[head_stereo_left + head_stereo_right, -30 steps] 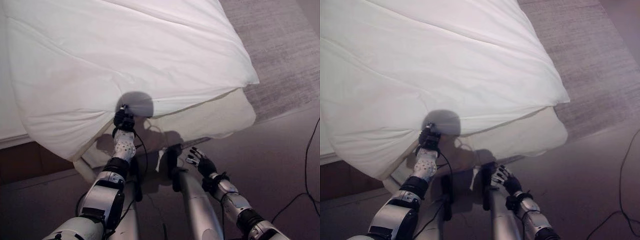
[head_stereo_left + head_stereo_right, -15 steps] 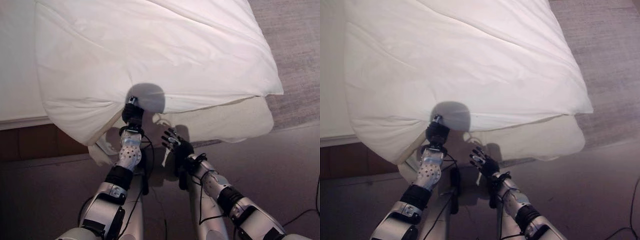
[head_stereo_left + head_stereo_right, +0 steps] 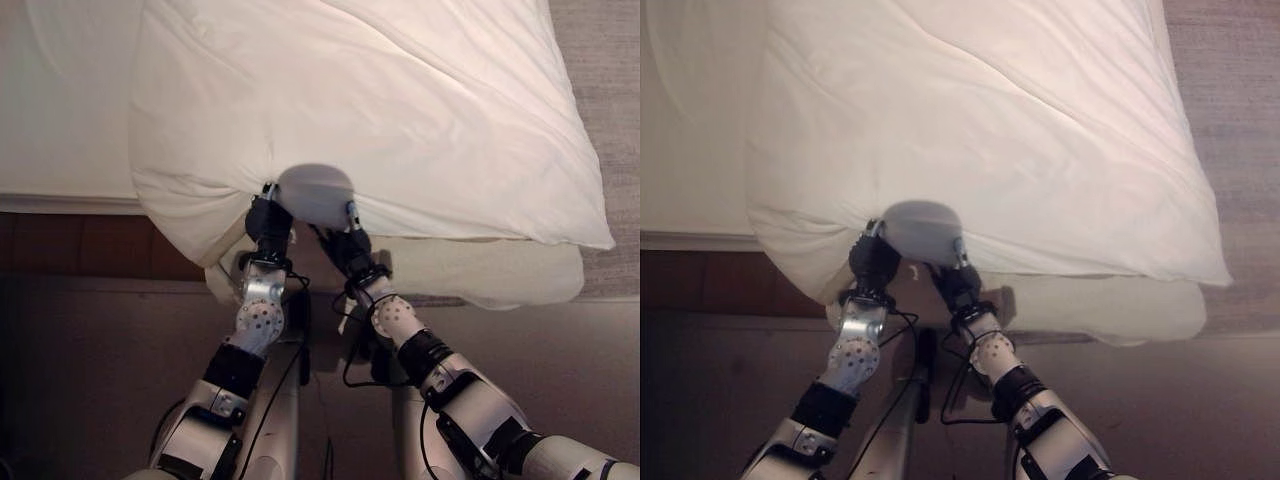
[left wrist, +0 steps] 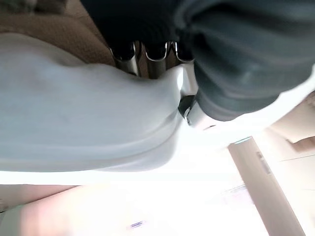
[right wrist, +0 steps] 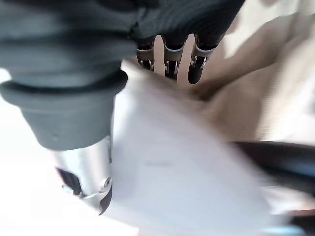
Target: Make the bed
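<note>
While a white duvet [image 3: 380, 110] spreads over the bed beyond both hands, its near edge hangs past the cream mattress [image 3: 480, 270] just left of the left hand. The left hand [image 3: 268, 218] pinches that edge, fingers curled into the cloth. Close beside it, the right hand [image 3: 345, 248] touches the same edge, thumb over the fold.

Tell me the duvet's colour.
Plain white duvet, clearest in the left eye view.
</note>
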### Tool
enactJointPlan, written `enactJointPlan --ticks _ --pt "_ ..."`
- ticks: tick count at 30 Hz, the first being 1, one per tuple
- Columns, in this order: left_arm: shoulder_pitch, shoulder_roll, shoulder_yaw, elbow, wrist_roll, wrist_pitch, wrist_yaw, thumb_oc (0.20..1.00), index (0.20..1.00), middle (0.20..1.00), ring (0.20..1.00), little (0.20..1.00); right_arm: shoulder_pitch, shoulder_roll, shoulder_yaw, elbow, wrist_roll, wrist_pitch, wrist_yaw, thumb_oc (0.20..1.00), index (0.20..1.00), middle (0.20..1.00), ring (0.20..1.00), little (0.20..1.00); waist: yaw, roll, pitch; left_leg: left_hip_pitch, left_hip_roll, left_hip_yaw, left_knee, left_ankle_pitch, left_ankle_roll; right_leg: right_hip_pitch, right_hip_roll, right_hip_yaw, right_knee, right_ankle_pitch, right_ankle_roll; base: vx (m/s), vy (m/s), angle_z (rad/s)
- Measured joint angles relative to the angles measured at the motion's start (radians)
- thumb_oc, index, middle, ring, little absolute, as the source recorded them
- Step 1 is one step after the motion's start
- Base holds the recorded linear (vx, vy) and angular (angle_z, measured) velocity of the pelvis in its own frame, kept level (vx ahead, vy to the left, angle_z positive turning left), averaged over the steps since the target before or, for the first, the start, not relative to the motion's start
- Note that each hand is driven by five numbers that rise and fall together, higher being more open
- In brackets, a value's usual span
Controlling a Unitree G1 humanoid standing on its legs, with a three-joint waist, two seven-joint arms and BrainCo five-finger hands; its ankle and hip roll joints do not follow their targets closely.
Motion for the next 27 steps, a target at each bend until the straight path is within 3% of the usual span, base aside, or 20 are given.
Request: enactJointPlan --ticks 4,11,27 --pt "0.015 0.010 0.034 -0.005 0.036 -0.003 0.036 0.200 0.200 0.200 0.200 0.200 0.005 -0.008 -0.009 -0.101 -0.001 -0.043 -0.015 1.000 1.000 1.000 1.000 1.000 0.000 0.005 0.003 -0.001 0.001 0.000 0.002 0.000 0.000 -0.001 -0.001 -0.002 0.003 -0.005 0.002 0.01 0.009 0.02" --pt "0.013 0.009 0.078 -0.028 0.124 -0.006 0.103 0.200 0.200 0.200 0.200 0.200 0.062 -0.042 -0.013 -0.231 -0.002 -0.051 0.003 1.000 1.000 1.000 1.000 1.000 -0.004 0.012 0.006 -0.005 0.005 0.001 0.007 -0.003 -0.004 -0.007 -0.001 -0.002 0.012 -0.013 0.001 0.00 0.000 0.00" --pt "0.012 0.011 0.149 -0.028 0.165 -0.015 0.224 0.200 0.200 0.200 0.200 0.200 0.115 -0.089 -0.112 -0.237 -0.011 -0.049 -0.018 1.000 1.000 1.000 1.000 1.000 -0.014 0.012 0.006 -0.011 0.015 0.002 0.010 -0.012 -0.016 -0.025 0.006 0.000 0.035 -0.031 -0.008 0.01 -0.002 0.00"
